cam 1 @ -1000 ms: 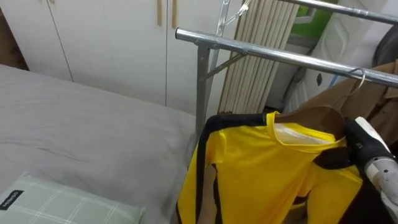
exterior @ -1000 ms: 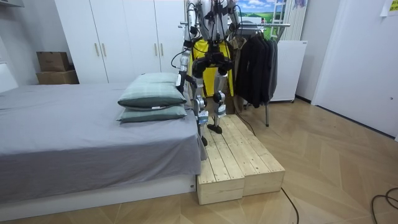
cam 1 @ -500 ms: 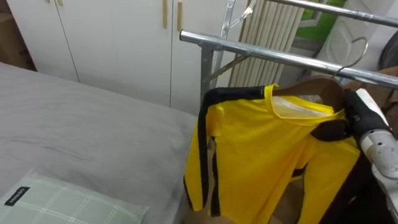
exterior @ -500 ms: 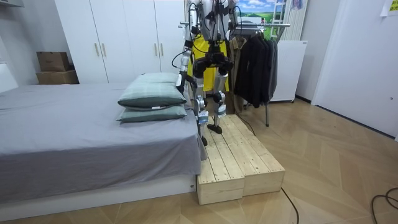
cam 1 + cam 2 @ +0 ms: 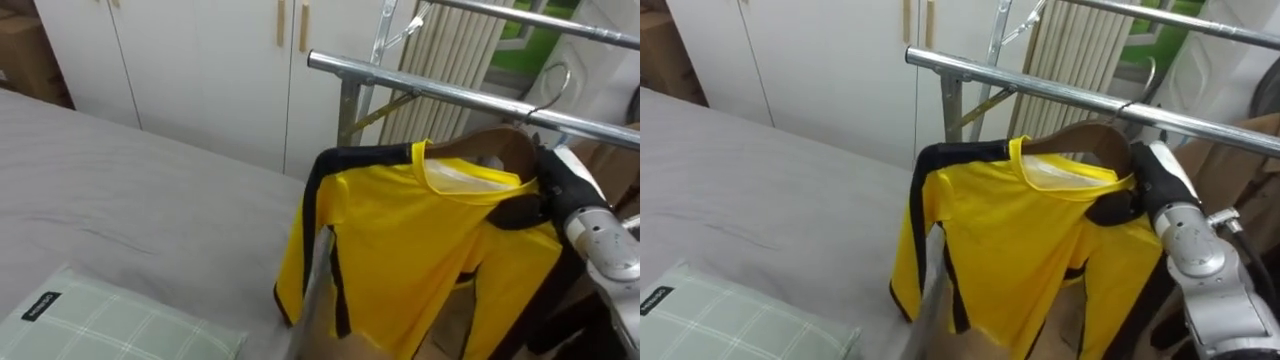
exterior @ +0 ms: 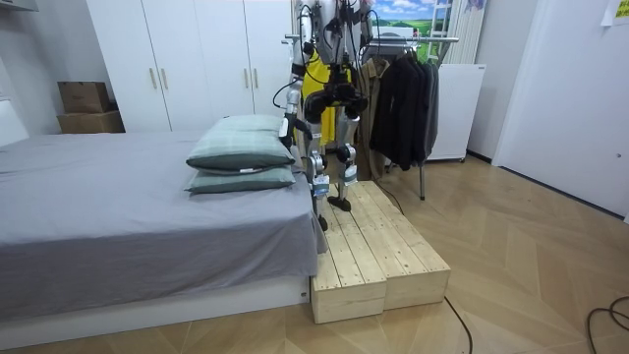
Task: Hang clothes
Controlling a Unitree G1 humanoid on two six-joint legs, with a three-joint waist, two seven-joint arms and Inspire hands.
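Left eye view shows the right hand [image 5: 562, 188] raised beside the silver metal clothes rail [image 5: 450, 95], its dark fingers [image 5: 520, 212] clamped on one end of the brown wooden hanger [image 5: 500, 145]. That hanger carries the yellow black-trimmed shirt [image 5: 420, 250]. The hanger's wire hook [image 5: 552, 78] is level with the rail; whether it rests on it, I cannot tell.

A grey-sheeted bed [image 6: 98, 206] is shown bearing two stacked green pillows [image 6: 241, 157] at the edge nearest a wooden platform [image 6: 378, 246], set on the parquet floor [image 6: 531, 256] before a clothes rail [image 5: 450, 95].
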